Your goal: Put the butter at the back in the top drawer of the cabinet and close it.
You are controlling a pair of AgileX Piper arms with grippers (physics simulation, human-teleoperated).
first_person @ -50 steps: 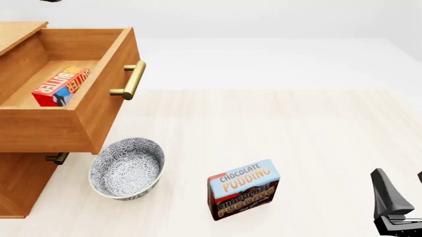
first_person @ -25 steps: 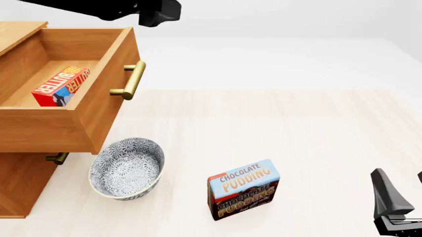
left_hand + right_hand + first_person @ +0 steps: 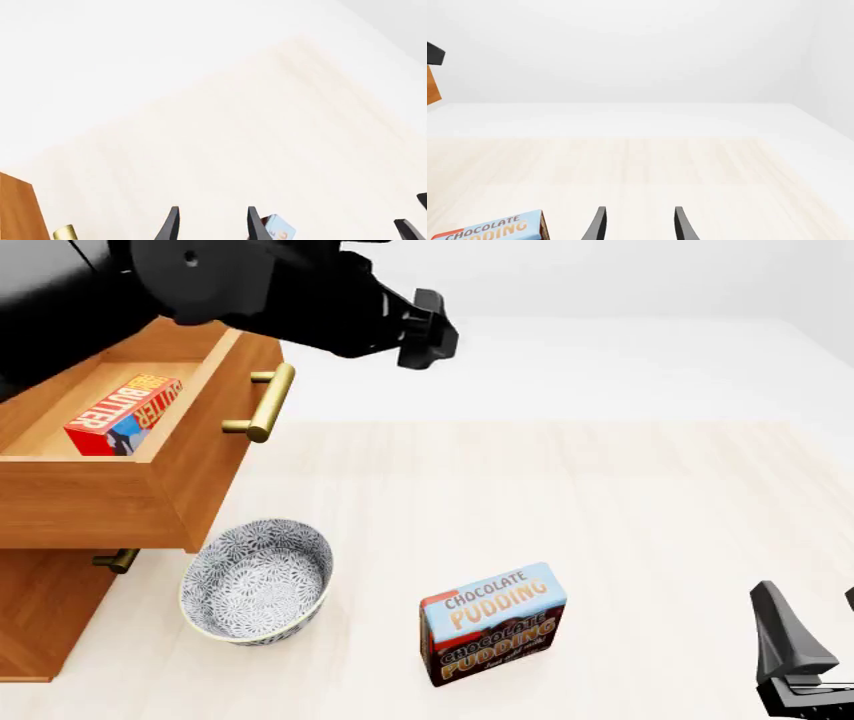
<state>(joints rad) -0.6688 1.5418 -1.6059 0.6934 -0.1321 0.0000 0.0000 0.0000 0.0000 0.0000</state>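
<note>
- butter [image 3: 123,416] is lying flat inside the top drawer [image 3: 174,490] of the cabinet [image 3: 40,625], which is standing pulled far out, so the placing step looks done and only the closing seems left.
- the box is showing a red face with yellow-orange lettering and a blue-and-white patch at its near end; it is sitting toward the drawer's left side, apart from the front panel.
- the left pincer [image 3: 430,330] is hanging above and to the right of the brass handle [image 3: 267,402], touching nothing; that spot is probably putting it where it can come down against the drawer front and push.
- in the left wrist view its 2 fingers [image 3: 171,225] are standing spread with nothing between them.
- the right pincer [image 3: 637,225] is resting low at the counter's [image 3: 601,500] near right, well apart from the cabinet, its fingers parted and pinching nothing; it is likely staying out of the way.
- a patterned bowl [image 3: 256,580] is sitting just below the open drawer, and a chocolate pudding box [image 3: 493,623] is standing further right; neither is blocking the drawer's travel, as far as i can judge.
</note>
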